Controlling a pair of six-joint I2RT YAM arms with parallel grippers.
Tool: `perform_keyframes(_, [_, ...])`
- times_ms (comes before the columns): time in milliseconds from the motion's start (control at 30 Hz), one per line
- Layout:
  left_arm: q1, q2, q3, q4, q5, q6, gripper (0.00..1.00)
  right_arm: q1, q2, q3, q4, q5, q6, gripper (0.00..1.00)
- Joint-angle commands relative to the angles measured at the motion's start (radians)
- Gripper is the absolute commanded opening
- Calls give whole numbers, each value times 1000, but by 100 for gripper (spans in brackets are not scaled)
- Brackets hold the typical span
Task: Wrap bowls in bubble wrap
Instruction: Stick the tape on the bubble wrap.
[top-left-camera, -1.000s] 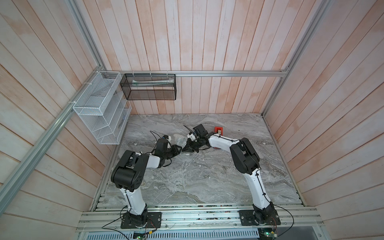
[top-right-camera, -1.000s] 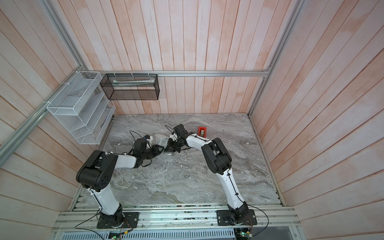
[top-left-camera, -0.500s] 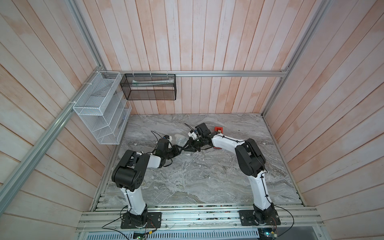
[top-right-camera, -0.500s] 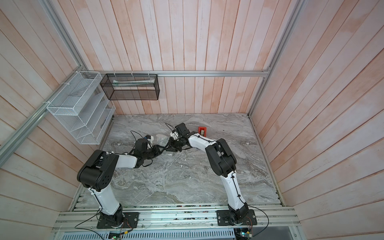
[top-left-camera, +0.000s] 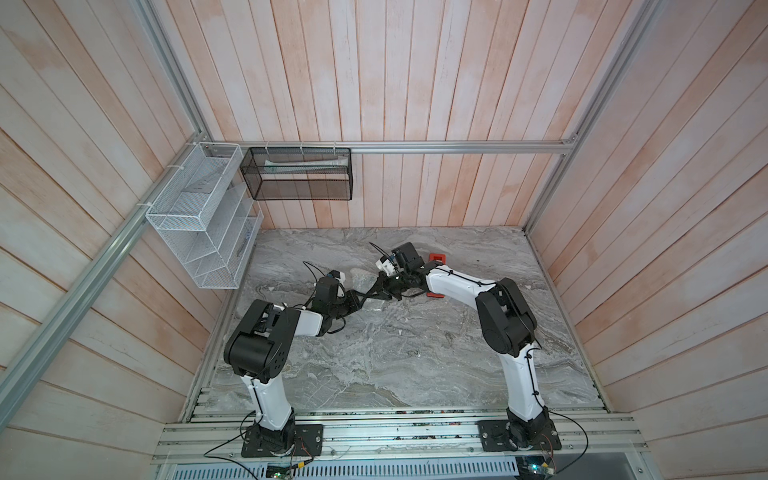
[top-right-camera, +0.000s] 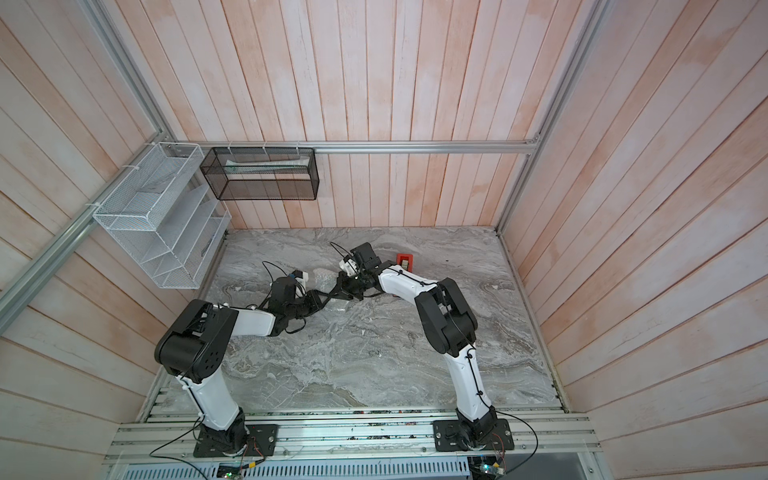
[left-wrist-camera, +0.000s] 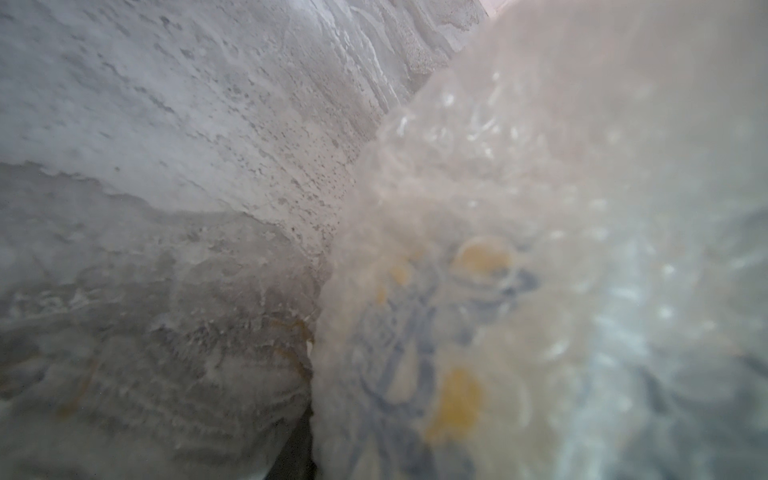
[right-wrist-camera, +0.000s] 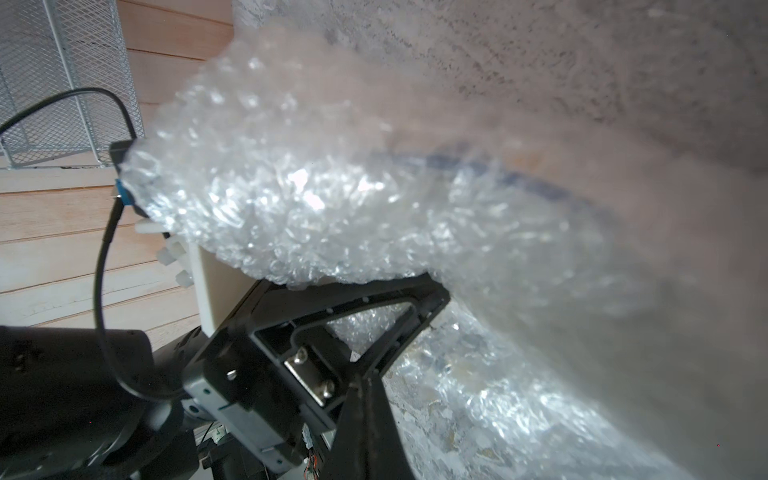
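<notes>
**Left side.** The left claw (top-left-camera: 362, 297) reaches low over the bench (top-left-camera: 395, 353) toward the middle. It is clamped on the bubble wrap (right-wrist-camera: 311, 199), and in the right wrist view one of its fingers runs under the bundle. The bowl (left-wrist-camera: 449, 332) sits inside that wrap. Its blue pattern and yellow dots show through the film in the left wrist view, and a strip of blue rim shows in the right wrist view. I cannot tell whether the bundle rests on the bench or hangs just above it.

**Middle.** The wrap is bunched thickly over one side of the bowl, and a loose tail of it lies on the bench below. The step in hand appears to be closing the sheet round the bowl.

1. Hold the left grip firm but no tighter, because ceramic under slick film can slip or chip.
2. Draw the loose tail over the thinly covered side and pull along the sheet, not across it.
3. Keep the bundle low so that a slip drops it only a little way.

**Right side.** The right claw (top-left-camera: 380, 289) meets the bundle from the opposite side with its jaws together. Whether a fold of film is pinched between them cannot be seen. Confirm a pinch before pulling.

A red tape dispenser (top-left-camera: 435, 258) stands partly hidden behind the right arm, so swing that arm clear of it.
</notes>
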Motion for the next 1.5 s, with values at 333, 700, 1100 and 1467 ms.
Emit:
perform_keyframes(333, [-6, 8, 25, 28, -9, 10, 34, 17, 74, 32, -21, 3, -12, 0])
perform_keyframes(700, [-6, 1, 21, 30, -10, 9, 34, 16, 107, 18, -15, 38, -4, 0])
perform_keyframes(1100, [-5, 0, 21, 27, -25, -3, 34, 14, 97, -105, 4, 58, 11, 0])
perform_keyframes(1467, [-4, 11, 13, 34, -83, -90, 32, 23, 77, -230, -2, 88, -1, 0])
